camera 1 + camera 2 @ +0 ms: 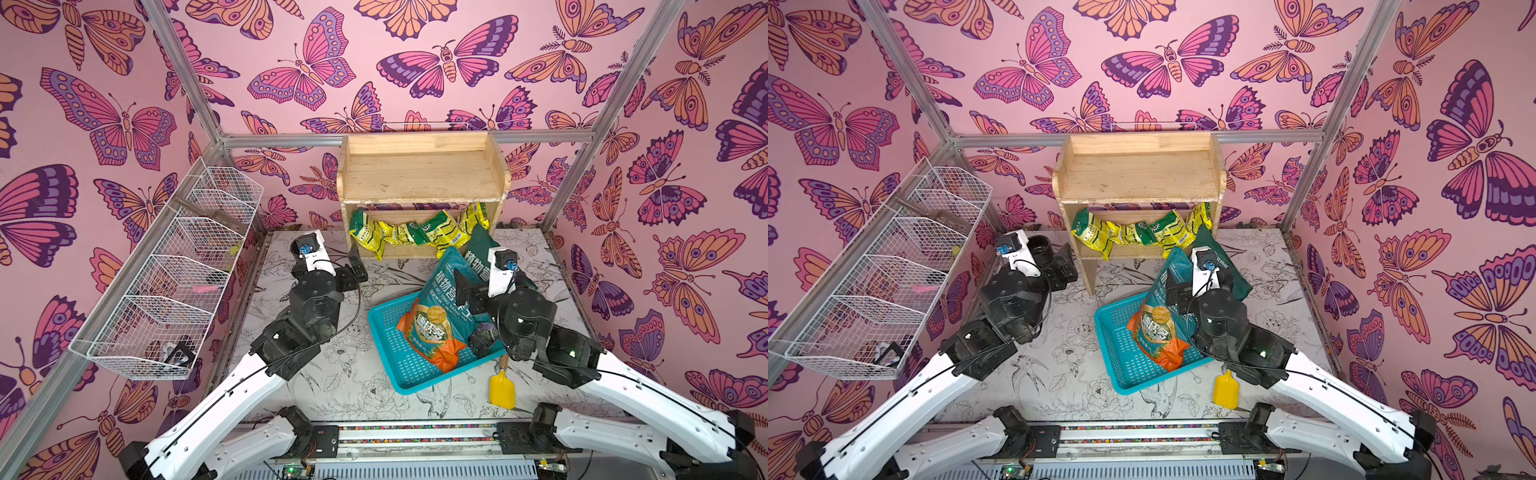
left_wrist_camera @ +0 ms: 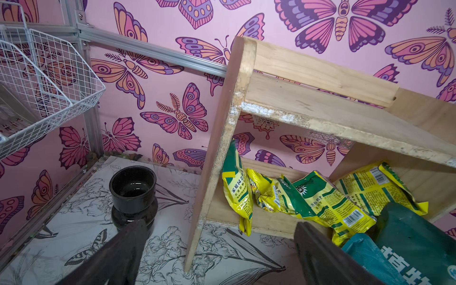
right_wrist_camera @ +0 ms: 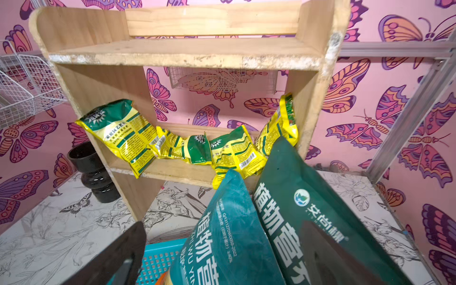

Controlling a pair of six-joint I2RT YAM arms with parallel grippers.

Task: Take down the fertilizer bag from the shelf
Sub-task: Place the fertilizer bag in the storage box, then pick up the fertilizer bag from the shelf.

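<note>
The pale wooden shelf (image 1: 419, 174) (image 1: 1138, 174) stands at the back wall with its top tier bare. Off the shelf, a large teal-and-orange fertilizer bag (image 1: 440, 316) (image 1: 1158, 328) (image 3: 229, 234) stands tilted in a teal basket (image 1: 395, 365). My right gripper (image 1: 467, 293) (image 3: 224, 224) is open, and the bag's top lies between its spread fingers without being pinched. A second, dark green bag (image 1: 482, 249) (image 3: 308, 197) leans on the shelf's right leg. My left gripper (image 1: 355, 270) (image 2: 222, 223) hangs open and empty by the shelf's left leg.
Several yellow-and-green packets (image 1: 415, 232) (image 2: 308, 197) lie on the lower tier. A black pot (image 2: 133, 192) (image 1: 1040, 245) stands left of the shelf. A yellow scoop (image 1: 501, 388) lies right of the basket. A white wire rack (image 1: 166, 282) lines the left wall.
</note>
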